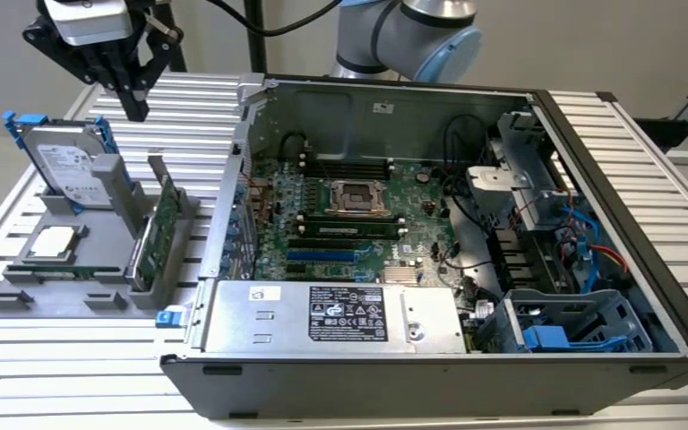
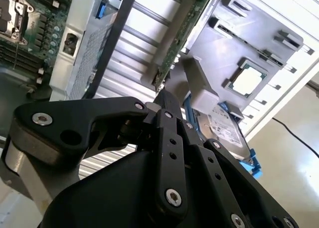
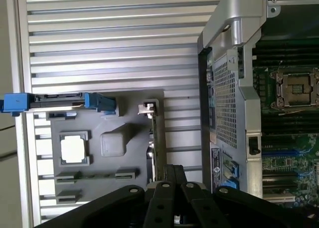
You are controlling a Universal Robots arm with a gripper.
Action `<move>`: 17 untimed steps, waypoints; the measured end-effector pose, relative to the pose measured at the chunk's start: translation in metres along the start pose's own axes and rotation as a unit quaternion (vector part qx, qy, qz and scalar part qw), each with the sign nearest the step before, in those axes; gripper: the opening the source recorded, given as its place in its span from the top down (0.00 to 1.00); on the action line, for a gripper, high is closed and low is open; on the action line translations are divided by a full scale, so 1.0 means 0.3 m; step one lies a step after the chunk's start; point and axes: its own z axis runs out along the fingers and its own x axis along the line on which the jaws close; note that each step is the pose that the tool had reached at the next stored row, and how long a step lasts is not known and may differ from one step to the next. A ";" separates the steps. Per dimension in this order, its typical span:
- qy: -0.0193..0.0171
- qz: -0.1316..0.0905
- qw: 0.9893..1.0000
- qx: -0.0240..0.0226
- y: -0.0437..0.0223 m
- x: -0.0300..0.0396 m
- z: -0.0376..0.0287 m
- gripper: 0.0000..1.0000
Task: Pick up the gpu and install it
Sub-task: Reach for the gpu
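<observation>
Gpu [image 1: 165, 231] standing on edge in the grey holder [image 1: 51, 296] on the tabletop [image 1: 69, 358], just at the exterior view's left of the open computer case [image 1: 631, 206], gripper [image 1: 136, 109] hovering above the holder's far end, fingers pressed together, holding nothing

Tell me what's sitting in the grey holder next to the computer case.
The grey holder carries the upright hard drive, a processor, a memory stick and the gpu on edge. Its slots hide the drive's and gpu's lower edges.
</observation>
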 end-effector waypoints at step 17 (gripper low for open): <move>0.001 0.000 1.000 0.000 -0.004 0.053 -0.001 1.00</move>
